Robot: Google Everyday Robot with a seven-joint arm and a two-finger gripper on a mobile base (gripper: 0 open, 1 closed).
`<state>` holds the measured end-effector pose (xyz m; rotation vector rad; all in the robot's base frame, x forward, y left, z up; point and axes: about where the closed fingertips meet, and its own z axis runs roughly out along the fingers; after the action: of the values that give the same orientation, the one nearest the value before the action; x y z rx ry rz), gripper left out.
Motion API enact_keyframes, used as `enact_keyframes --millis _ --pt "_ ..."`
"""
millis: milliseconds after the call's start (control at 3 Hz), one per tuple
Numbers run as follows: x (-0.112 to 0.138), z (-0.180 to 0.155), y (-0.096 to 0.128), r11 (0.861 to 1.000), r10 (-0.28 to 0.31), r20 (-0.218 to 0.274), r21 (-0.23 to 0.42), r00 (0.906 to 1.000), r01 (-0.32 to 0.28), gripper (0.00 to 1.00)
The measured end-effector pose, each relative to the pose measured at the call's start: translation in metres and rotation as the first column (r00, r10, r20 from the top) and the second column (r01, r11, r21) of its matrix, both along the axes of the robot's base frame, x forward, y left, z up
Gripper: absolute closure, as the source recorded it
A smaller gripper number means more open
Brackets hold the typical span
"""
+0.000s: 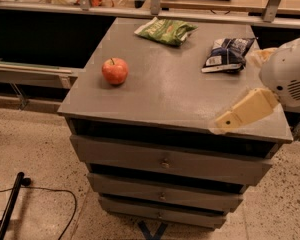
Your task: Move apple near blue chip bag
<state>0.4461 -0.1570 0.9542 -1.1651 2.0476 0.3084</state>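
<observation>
The red-orange apple [115,70] sits on the left part of the grey cabinet top [170,89]. The dark navy blue chip bag [227,54] lies at the back right of the top, well apart from the apple. My gripper [231,119] is a cream-coloured piece reaching in from the right, hanging over the front right corner of the top. It is far from the apple and in front of the blue bag. The white arm housing [290,74] behind it hides part of the right edge.
A green chip bag [166,30] lies at the back middle of the top. The cabinet has several drawers [165,161] below. A dark counter and metal rail [35,69] run along the left. A black cable and pole [12,204] lie on the floor at the lower left.
</observation>
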Motion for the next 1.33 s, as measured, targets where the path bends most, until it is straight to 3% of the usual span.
enact_keyframes --millis 333,667,1000,1333 --pt "0.027 -0.011 0.049 0.986 -0.008 0.111 0.167 0.9938 -0.010 0.00" --pt "0.051 -0.016 0.068 0.969 -0.055 0.169 0.247 0.9841 0.012 0.00" --pt "0.069 -0.031 0.094 0.945 -0.080 0.168 0.326 0.9825 0.021 0.00" --pt "0.079 -0.038 0.132 0.914 -0.050 0.162 0.404 0.9855 -0.020 0.00"
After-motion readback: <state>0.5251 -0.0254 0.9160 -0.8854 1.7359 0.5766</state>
